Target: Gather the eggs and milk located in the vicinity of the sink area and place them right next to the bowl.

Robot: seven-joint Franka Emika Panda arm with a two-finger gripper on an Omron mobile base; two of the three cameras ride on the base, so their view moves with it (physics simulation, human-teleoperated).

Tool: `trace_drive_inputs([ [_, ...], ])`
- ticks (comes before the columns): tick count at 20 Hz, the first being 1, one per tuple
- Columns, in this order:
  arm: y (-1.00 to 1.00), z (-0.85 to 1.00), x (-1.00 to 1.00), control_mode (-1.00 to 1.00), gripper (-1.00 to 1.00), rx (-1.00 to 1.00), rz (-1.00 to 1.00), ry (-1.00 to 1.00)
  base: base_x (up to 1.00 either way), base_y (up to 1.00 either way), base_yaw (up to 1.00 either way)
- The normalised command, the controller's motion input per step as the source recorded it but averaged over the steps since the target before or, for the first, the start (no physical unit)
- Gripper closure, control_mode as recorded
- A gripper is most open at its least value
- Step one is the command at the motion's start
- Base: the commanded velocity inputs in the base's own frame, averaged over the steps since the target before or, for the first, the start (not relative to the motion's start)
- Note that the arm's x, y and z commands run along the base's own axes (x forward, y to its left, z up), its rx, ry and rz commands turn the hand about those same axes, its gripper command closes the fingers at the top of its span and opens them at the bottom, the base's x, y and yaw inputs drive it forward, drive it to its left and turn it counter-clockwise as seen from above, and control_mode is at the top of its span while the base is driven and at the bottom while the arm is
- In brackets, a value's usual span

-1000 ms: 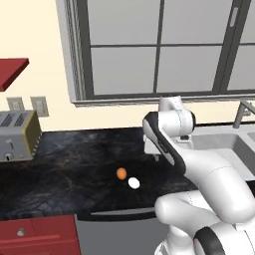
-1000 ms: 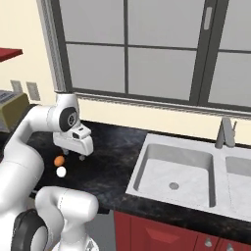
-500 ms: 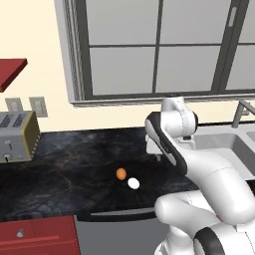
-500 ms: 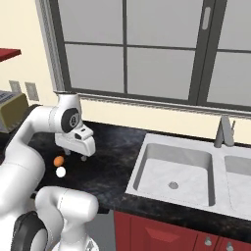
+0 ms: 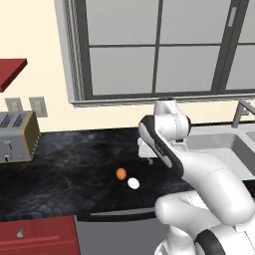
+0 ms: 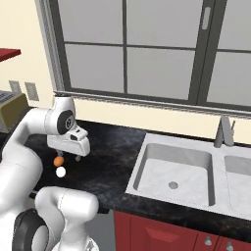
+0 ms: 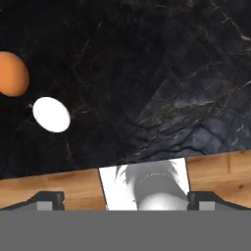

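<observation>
On the dark marble tabletop, the orange-brown egg lies touching or just beside a white egg, which sits at its 4 o'clock in the left base view. The gripper hangs above the tabletop at the eggs' 2 o'clock, apart from both. Its fingers stand wide apart, holding nothing. The sink with its grey faucet lies well off at 3 o'clock. A toaster stands at the far 9 o'clock.

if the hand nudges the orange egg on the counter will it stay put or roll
Probably rolls: the orange egg is rounded and lies loose on flat black counter. It may bump the white egg close beside it. Likely fragile, so the hand should close gently.
</observation>
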Motion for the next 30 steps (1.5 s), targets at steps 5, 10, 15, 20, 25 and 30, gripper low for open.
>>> trace_drive_inputs([
  [5, 0.51, -0.05, 0.09, -1.0, -1.0, 0.03, 0.39, 0.03, 0.0, 0.0, 0.0],
  [10, 0.28, -0.02, 0.22, -1.0, -1.0, 0.0, 0.28, 0.21, 0.0, 0.0, 0.0],
  [15, 0.43, -0.6, 0.56, -1.0, -1.0, 0.0, 0.02, 0.0, 0.0, 0.0, 0.0],
  [20, 0.21, -0.54, 0.36, -1.0, -1.0, 0.0, 0.0, 0.0, 0.0, 0.0, 0.0],
  [25, 0.0, -0.33, 0.28, -1.0, -1.0, 0.05, -0.02, 0.0, 0.0, 0.0, 0.0],
  [30, 0.0, -0.3, -0.13, -1.0, -1.0, 0.12, -0.02, 0.0, 0.0, 0.0, 0.0],
])
